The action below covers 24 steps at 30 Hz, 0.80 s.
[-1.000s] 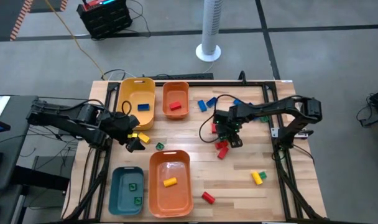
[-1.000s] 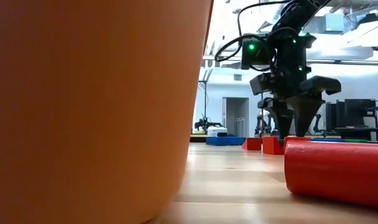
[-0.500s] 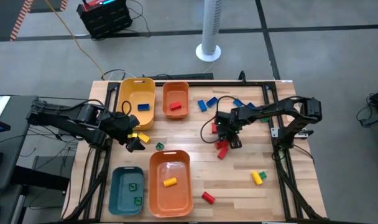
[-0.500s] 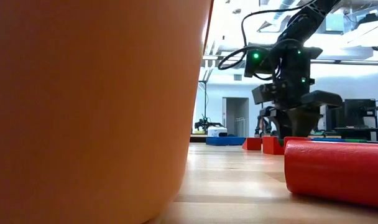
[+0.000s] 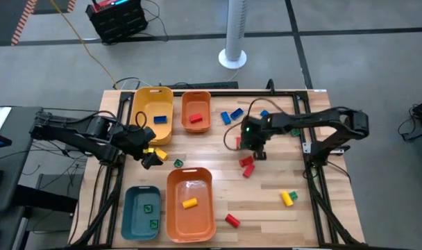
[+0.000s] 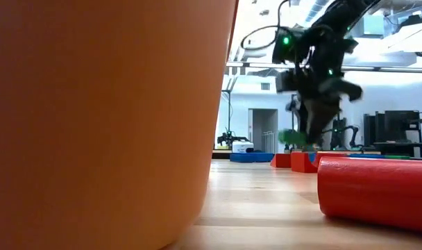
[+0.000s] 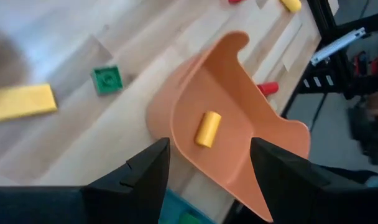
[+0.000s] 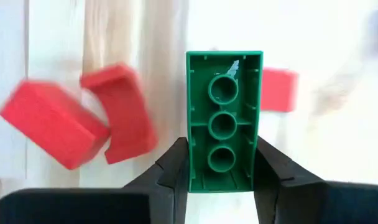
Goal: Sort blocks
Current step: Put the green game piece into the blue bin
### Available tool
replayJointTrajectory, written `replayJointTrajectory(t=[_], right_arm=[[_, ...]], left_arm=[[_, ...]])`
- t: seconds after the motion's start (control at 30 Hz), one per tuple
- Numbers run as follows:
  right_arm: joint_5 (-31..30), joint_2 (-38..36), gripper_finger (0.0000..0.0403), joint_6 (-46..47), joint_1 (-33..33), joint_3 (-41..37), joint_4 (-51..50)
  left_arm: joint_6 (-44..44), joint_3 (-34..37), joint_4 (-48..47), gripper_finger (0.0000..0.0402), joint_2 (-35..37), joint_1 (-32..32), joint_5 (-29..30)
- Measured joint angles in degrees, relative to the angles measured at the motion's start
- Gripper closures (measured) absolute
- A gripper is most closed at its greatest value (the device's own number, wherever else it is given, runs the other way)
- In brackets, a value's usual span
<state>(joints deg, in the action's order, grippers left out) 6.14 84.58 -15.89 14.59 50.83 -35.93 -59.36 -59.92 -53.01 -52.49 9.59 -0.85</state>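
My right gripper (image 8: 221, 163) pinches a green block (image 8: 224, 121) by its long sides, above the table's middle. It seems light, hard and a bit slippery. My left gripper (image 7: 207, 163) waits spread open near the left edge.

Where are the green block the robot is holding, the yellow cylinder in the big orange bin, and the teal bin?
green block (image 8: 224, 121): right wrist view, its hollow underside.
yellow cylinder (image 5: 189, 203): high view, its middle.
teal bin (image 5: 130, 208): high view, its bare floor.
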Motion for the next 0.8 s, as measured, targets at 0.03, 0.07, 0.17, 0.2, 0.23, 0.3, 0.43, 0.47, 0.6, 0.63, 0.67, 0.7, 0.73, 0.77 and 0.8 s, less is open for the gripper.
replayJointTrajectory(t=[0.03,0.07,0.17,0.2,0.23,0.3,0.43,0.47,0.6,0.63,0.67,0.7,0.73,0.77,0.8], right_arm=[[-0.01,-1.23,0.0275,0.61,0.85,0.76,0.02],[-0.01,-2.52,0.0275,1.12,1.71,1.7,0.17],[-0.02,-6.06,0.0275,2.26,3.82,4.82,0.04],[-0.03,-6.95,0.0276,2.46,4.32,5.91,-0.04],[-0.05,-7.61,0.0276,2.59,4.67,7.2,-0.21],[-0.16,-8.42,0.0276,2.86,4.73,9.99,-0.19],[-0.16,-7.67,0.0275,5.53,3.5,16.15,-0.22],[-0.16,-7.12,0.0275,6.44,2.92,17.73,-0.14],[0.63,-3.71,0.0275,10.24,0.3,24.0,1.2],[1.43,-2.87,0.0275,11.07,-0.28,25.2,2.0],[2.01,-2.14,0.0275,11.81,-0.79,26.27,3.08],[2.39,-1.51,0.0275,12.63,-1.24,27.17,4.48],[2.82,-0.94,0.0275,13.39,-1.63,27.95,5.93],[2.88,-0.56,0.0275,14.28,-1.98,28.51,7.21],[2.89,-0.34,0.0275,15.02,-2.29,28.8,8.42]], left_arm=[[0.72,0.0,0.01,0.0185,0.0,-0.07,1.11],[1.46,0.0,0.0,0.0185,0.0,-0.23,2.09],[3.67,0.0,0.06,0.0185,0.0,-1.08,3.37],[4.56,0.0,0.24,0.0185,0.0,-1.44,3.6],[5.58,0.0,0.68,0.0185,0.0,-1.81,3.62],[8.12,0.0,2.65,0.0185,0.0,-2.51,3.68],[15.36,0.0,9.63,0.0185,0.0,-3.47,7.37],[17.89,0.0,11.82,0.0185,0.0,-3.51,9.26],[32.44,-0.02,21.97,0.0185,-1.22,-3.51,17.94],[36.57,-0.02,23.99,0.0185,-1.73,-3.51,19.59],[40.23,-0.02,26.22,0.0185,-2.35,-3.51,21.2],[43.46,-0.02,28.72,0.0185,-2.88,-3.51,23.01],[46.23,-0.02,30.75,0.0185,-3.39,-3.57,24.98],[48.68,-0.02,32.48,0.0185,-4.0,-3.57,26.64],[50.88,-0.02,34.41,0.0185,-4.5,-3.59,28.1]])
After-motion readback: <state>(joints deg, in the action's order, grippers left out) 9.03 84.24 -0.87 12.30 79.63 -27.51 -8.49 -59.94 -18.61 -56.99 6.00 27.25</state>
